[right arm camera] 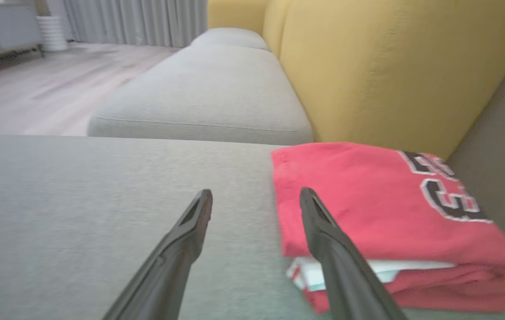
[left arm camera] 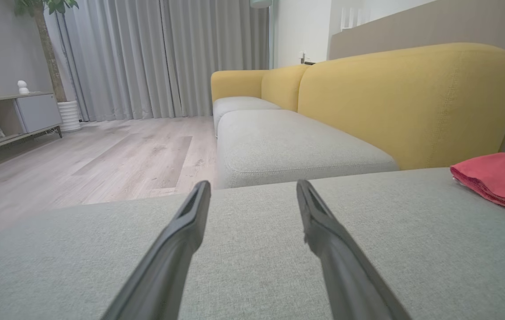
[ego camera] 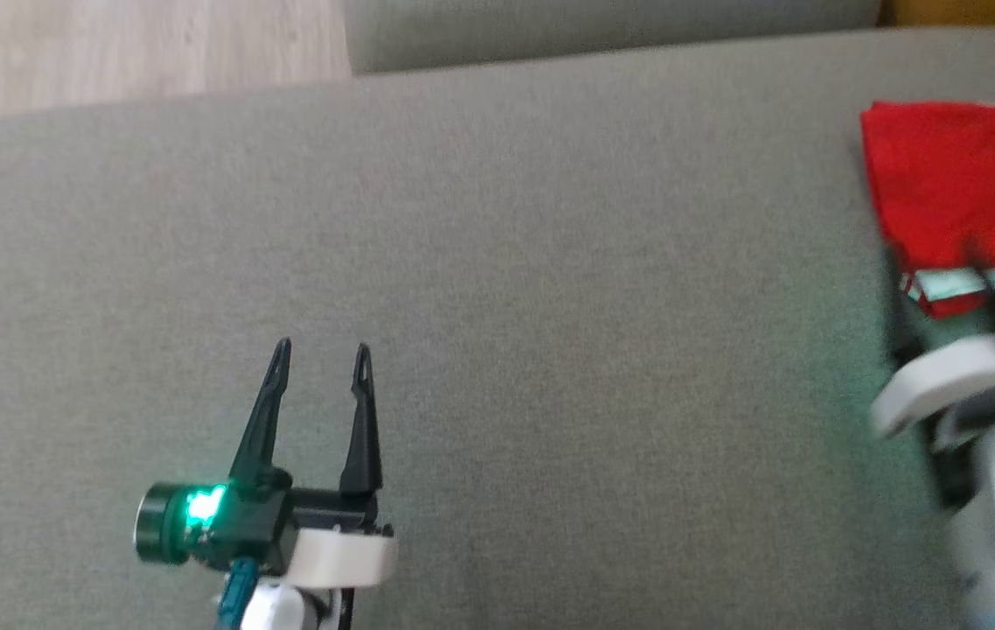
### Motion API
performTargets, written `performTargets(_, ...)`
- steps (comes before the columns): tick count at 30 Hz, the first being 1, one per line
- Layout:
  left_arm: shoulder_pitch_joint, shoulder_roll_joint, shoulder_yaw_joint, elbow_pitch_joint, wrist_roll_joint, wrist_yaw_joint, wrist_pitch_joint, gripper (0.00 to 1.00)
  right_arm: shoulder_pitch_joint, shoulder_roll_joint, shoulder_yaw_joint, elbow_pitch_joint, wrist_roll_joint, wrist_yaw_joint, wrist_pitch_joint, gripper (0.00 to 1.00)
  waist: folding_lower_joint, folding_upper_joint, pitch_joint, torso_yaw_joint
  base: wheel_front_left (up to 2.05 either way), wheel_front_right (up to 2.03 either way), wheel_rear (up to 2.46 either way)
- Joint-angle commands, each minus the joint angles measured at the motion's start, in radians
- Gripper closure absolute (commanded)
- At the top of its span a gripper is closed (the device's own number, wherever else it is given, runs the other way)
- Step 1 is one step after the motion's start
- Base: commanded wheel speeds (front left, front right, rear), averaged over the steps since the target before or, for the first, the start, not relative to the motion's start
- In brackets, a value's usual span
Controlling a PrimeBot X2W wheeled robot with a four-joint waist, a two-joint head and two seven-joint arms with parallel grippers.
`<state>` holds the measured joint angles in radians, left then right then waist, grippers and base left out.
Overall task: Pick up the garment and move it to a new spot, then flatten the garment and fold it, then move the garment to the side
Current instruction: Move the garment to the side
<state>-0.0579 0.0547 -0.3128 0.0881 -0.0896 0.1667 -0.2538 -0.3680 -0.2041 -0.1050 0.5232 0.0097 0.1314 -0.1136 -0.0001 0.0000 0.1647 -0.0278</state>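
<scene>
The garment [ego camera: 961, 184] lies folded into a neat red stack at the right edge of the wide grey cushion [ego camera: 550, 262], close to the yellow backrest [right arm camera: 390, 66]. Black and white lettering shows on its top layer, and pale layers peek out along its near edge.

The left tool [ego camera: 322, 347] hangs over the near left part of the cushion, well apart from the garment. Its two dark fingers are spread with nothing between them, and a green light glows on its wrist.

The right tool [right arm camera: 256, 193] is just beside the garment's near left corner, its fingers also spread and gripping nothing. One finger crosses in front of the red cloth in the right wrist view. In the head view that arm is a pale blur at the right edge, so it may be brushing the fabric, but contact cannot be told.

The stretch of cushion between the two tools is plain grey fabric. Beyond the cushion sits a second grey seat [left arm camera: 288, 146] along the same yellow backrest. To the left spreads a pale wooden floor [left arm camera: 101, 155], with grey curtains [left arm camera: 168, 53], a low cabinet [left arm camera: 34, 111] and a white ribbed plant pot [left arm camera: 69, 115] at the far wall.
</scene>
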Motion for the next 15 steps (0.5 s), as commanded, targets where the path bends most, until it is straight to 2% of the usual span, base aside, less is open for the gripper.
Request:
performTargets(1,0.011,-0.005,0.045,-0.025,-0.015,-0.007,-0.008,0.00,0.017,0.018,0.065,-0.002,0.037,-0.001,-0.048,0.00,0.0001,0.0000,-0.059,0.007,0.00,0.00,0.00)
performTargets(2,0.011,-0.005,0.045,-0.025,-0.015,-0.007,-0.008,0.00,0.017,0.018,0.065,-0.002,0.037,-0.001,-0.048,0.00,0.0001,0.0000,-0.059,0.007,0.00,0.00,0.00)
performTargets(9,0.078,-0.005,0.082,0.025,-0.069,-0.041,-0.008,0.00,0.130,0.089,0.279,0.058,0.189,-0.001,-0.143,0.00,0.0001,0.0000,-0.160,0.012,0.00,0.00,0.00)
performTargets(11,0.089,-0.005,0.091,0.035,-0.078,-0.048,-0.008,0.00,0.151,0.094,0.309,0.022,0.219,-0.001,-0.147,0.00,0.0001,0.0000,-0.176,0.013,0.00,0.00,0.00)
performTargets(15,0.109,-0.005,0.103,0.043,-0.085,-0.054,-0.008,0.00,0.231,0.102,0.305,-0.114,0.223,-0.001,-0.148,0.00,0.0001,0.0000,-0.204,0.019,0.00,0.00,0.00)
